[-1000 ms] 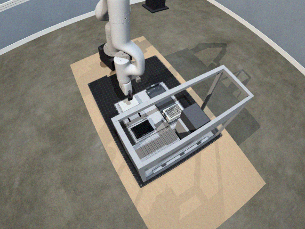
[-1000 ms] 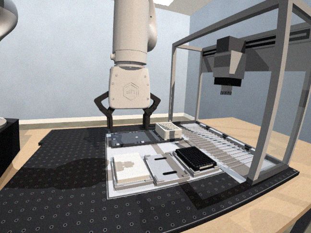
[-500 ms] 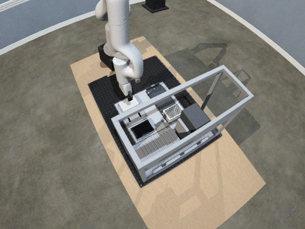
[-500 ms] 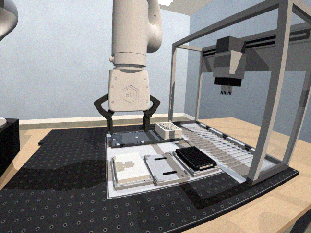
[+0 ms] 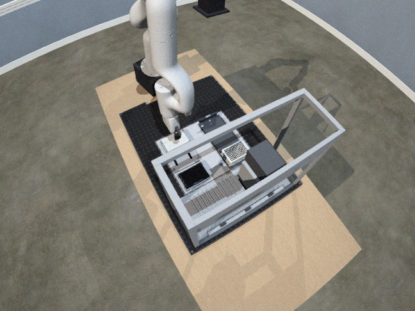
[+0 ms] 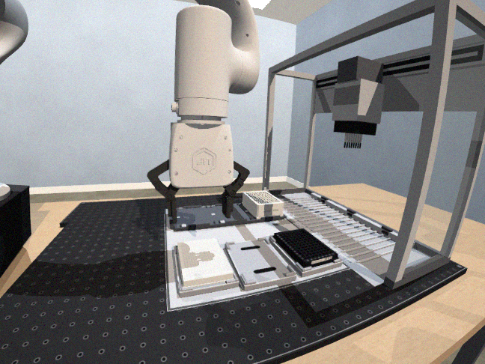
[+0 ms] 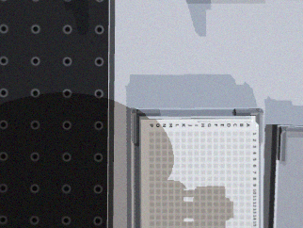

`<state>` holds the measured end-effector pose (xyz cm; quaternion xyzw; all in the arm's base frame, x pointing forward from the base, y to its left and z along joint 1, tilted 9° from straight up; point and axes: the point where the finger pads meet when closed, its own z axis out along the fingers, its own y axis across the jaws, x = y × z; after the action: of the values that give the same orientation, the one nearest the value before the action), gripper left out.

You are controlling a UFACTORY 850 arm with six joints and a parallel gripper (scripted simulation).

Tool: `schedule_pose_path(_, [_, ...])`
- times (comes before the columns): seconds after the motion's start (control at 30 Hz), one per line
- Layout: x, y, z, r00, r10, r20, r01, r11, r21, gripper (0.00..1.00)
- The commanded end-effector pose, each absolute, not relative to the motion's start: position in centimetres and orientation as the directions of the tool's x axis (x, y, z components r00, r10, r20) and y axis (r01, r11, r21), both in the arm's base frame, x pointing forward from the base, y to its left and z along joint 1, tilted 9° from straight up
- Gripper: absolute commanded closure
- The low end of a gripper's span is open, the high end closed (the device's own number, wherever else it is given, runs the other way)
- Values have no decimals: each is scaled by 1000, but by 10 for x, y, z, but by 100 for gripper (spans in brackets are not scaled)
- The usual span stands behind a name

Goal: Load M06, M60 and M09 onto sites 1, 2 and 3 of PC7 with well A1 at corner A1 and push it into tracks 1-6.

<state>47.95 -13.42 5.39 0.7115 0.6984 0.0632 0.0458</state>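
The white 384-well plate M60 [image 6: 203, 260] lies in the nest nearest the arm's base; it also shows in the wrist view [image 7: 199, 174] and in the top view [image 5: 174, 144]. My gripper [image 6: 198, 213] is open and empty, hanging above this plate, and its shadow falls on the plate. The fingers are out of the wrist view. The dark carrier PC7 [image 6: 209, 217] lies on the apron behind the nests. The white deep-well block M09 [image 6: 262, 204] sits on the carrier's end toward the rails. The black 96-well plate M06 [image 6: 305, 247] lies in the far nest.
The middle nest [image 6: 258, 264] is empty. The loading rails [image 6: 334, 226] run under the grey instrument frame [image 6: 426, 148]. A pipetting head [image 6: 358, 102] hangs inside the frame. A black box [image 6: 13, 223] stands at the left.
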Motion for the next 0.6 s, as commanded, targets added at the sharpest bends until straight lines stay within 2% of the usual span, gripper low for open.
schedule_pose_path(0.0, [481, -134, 48, 16, 999, 29, 987, -20, 162, 0])
schedule_pose_path(0.57, [485, -134, 24, 16, 999, 29, 987, -20, 162, 0])
